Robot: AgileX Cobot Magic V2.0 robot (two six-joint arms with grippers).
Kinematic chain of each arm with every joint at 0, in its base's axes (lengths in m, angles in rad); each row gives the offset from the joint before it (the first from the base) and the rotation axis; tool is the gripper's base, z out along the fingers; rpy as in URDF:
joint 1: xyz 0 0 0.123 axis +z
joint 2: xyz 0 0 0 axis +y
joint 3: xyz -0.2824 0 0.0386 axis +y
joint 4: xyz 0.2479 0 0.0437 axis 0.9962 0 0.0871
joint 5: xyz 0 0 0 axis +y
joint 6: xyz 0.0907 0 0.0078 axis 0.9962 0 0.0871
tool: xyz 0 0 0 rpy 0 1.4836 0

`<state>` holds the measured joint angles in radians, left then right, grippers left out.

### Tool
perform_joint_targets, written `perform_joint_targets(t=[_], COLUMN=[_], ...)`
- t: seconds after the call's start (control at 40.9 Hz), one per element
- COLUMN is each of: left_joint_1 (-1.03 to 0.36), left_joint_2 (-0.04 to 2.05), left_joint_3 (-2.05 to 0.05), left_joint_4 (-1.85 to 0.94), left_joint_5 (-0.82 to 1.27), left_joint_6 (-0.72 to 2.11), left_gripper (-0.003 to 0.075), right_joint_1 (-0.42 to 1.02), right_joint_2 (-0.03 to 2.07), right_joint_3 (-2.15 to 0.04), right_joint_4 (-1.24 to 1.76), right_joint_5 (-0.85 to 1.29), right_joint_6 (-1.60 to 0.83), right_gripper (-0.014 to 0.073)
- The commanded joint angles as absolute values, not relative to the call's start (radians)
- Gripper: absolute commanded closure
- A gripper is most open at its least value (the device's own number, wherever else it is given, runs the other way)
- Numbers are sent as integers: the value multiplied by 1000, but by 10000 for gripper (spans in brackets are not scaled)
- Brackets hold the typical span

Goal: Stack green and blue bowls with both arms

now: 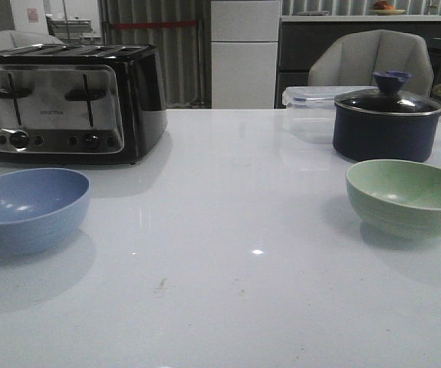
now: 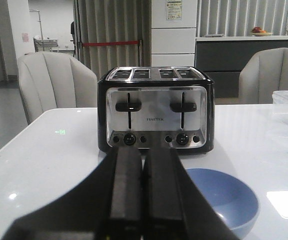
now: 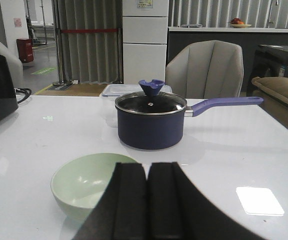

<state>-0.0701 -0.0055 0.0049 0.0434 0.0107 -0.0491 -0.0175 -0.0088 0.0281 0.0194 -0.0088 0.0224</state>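
Observation:
The blue bowl [image 1: 28, 207] sits upright and empty on the white table at the front left. The green bowl [image 1: 408, 195] sits upright and empty at the front right. Neither arm shows in the front view. In the left wrist view my left gripper [image 2: 142, 152] is shut and empty, held above the table, with the blue bowl [image 2: 229, 200] just beyond and beside its fingers. In the right wrist view my right gripper [image 3: 147, 166] is shut and empty, with the green bowl [image 3: 83, 182] beside and partly behind its fingers.
A black and chrome toaster [image 1: 63, 103] stands at the back left behind the blue bowl. A dark navy lidded pot [image 1: 386, 123] with a side handle stands behind the green bowl, next to a clear plastic container [image 1: 308, 107]. Chairs stand past the table's far edge.

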Motion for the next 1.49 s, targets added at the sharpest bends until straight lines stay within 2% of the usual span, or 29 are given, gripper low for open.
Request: perform_joint_targets(t=[0.0,0.684,0.83,0.928,1.124,1.466], left_joint_1=[-79,-79,-79,-79,-79,-79], left_joint_2=[-22,-22,-22,-22,-18,133], left_joint_3=[11,11,7,-25,-206,-559], left_joint_4=[41,41,41,41,41,33], left_joint_5=[-77,-77,-149,-218,-203,150], left_joint_6=[-55,-55,-55,-55,-55,-55], left_gripper=[622,622,622,622,622,622], right_joint_1=[-18,-18,-18,-17,-17,-17], right_joint_2=[-30,-30,-30,-30,-19,205], right_joint_3=[23,23,16,-45,-274,-605], right_joint_4=[11,11,14,16,16,16], right_joint_5=[-99,-101,-143,-132,16,339], right_joint_6=[22,22,22,22,22,22], right_gripper=[558,558,558,558,558,558])
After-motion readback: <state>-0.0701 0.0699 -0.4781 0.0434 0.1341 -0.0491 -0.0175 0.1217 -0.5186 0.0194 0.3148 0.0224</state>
